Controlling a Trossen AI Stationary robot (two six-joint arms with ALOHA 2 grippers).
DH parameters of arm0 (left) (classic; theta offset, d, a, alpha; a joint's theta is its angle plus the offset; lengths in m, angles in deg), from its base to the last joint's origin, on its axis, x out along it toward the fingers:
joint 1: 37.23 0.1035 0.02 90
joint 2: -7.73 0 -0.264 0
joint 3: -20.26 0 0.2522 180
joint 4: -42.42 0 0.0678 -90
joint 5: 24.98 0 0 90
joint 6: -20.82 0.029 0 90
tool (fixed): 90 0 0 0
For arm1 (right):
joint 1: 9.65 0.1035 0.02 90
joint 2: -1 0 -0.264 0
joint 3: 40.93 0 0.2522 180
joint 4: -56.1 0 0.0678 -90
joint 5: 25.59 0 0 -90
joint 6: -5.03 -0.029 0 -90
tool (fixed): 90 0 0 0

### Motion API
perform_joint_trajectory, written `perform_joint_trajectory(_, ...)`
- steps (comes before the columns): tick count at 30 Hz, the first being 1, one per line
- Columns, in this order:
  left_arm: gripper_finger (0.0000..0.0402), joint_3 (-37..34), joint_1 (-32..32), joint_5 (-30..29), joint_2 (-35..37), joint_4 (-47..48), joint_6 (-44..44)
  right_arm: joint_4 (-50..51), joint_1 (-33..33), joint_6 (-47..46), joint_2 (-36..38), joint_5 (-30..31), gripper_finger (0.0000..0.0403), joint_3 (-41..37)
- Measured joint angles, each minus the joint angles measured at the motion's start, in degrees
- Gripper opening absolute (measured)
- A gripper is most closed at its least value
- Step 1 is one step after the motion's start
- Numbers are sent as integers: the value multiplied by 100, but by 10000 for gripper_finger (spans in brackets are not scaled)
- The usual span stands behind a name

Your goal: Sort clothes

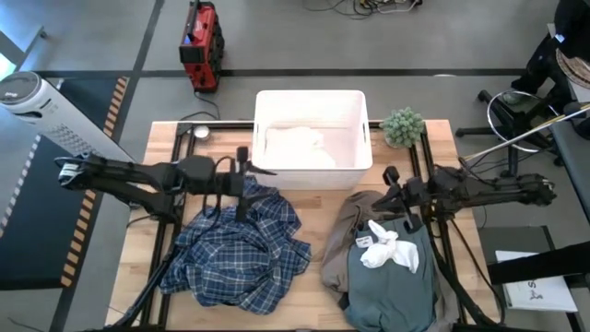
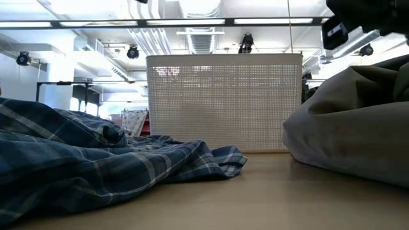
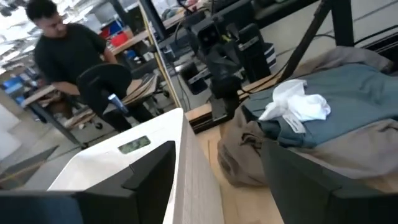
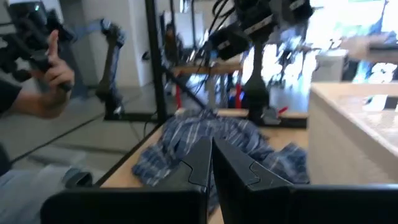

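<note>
A white textured top (image 1: 297, 148) lies inside the white bin (image 1: 312, 95) at the table's far middle. A blue-white plaid shirt (image 1: 238, 244) lies spread on the table's left half. On the right, a taupe garment (image 1: 343, 235) lies under a dark grey-green tee (image 1: 395, 288), with a small white piece (image 1: 387, 247) on top. My left gripper (image 1: 247, 171) is open and empty by the bin's near left corner (image 3: 186, 155). My right gripper (image 1: 387, 180) is shut and empty above the pile's far edge.
A small potted plant (image 1: 403, 126) stands right of the bin. A person (image 3: 65, 50) shows beyond the table in the left wrist view, and a hand (image 4: 50, 74) in the right wrist view. Bare wood (image 1: 318, 207) lies between the two piles.
</note>
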Motion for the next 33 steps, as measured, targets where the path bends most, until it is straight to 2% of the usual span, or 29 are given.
perform_joint_trajectory(4, 224, -414, -451, -422, 257, -197, -181, 684, 205, 2, -735, -9, 0, 678)
perform_joint_trajectory(12, 223, -891, -959, -564, 396, -581, -573, 2604, 728, -307, -1984, 161, 0, 2002)
perform_joint_trajectory(20, 215, -872, -1056, -663, 299, -596, -565, 4723, 1281, -1467, -2831, 816, 0, 3028)
perform_joint_trajectory(26, 225, -855, -1054, -663, 248, -583, -602, 6068, 1670, -2563, -3363, 1050, 2, 3427)
perform_joint_trajectory(29, 229, -849, -1054, -663, 220, -586, -613, 6332, 1881, -2775, -3673, 1060, 22, 3570)
perform_joint_trajectory(33, 233, -846, -1054, -663, 219, -510, -714, 6575, 2100, -2920, -4124, 1273, 79, 3828)
